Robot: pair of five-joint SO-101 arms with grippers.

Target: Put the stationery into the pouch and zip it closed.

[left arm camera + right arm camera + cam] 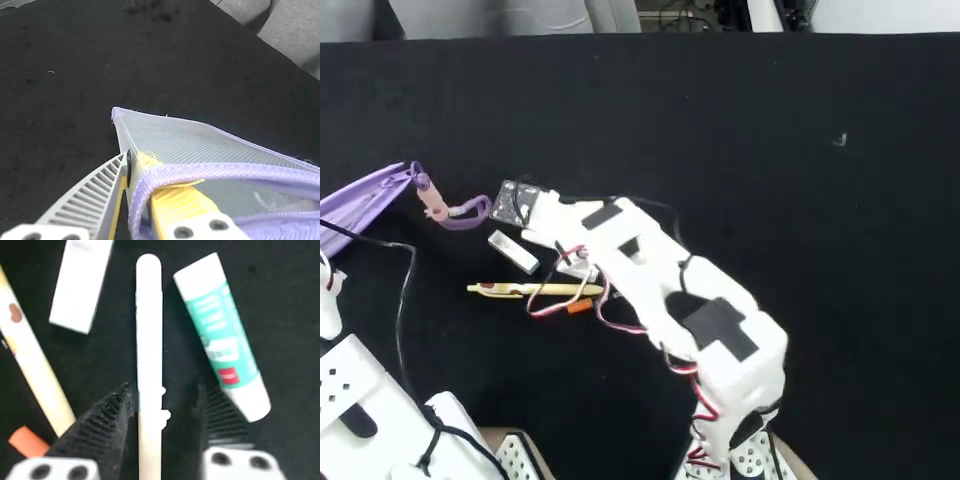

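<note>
Where the right claw (165,395) hangs low over the table (770,150), its jaws stand wide open and straddle a white pen (149,340). One pad touches the pen's side or comes very close to it, the other is clear of it, and nothing is gripped. Just beside the pen lies a glue stick (225,335), tilted away from it. On the pen's other side are a white eraser (80,285) and a yellow pencil (30,360), with an orange bit (27,442) near the pencil's end. All of these lie loose on the table, outside the pouch (365,195).

Farther off, at the table's left edge, the left claw (135,167) is closed on the pouch's purple rim, one finger on either side of it. The pouch is pale mesh; I cannot tell what is in it. Its pink zip pull (435,205) points toward the stationery.
</note>
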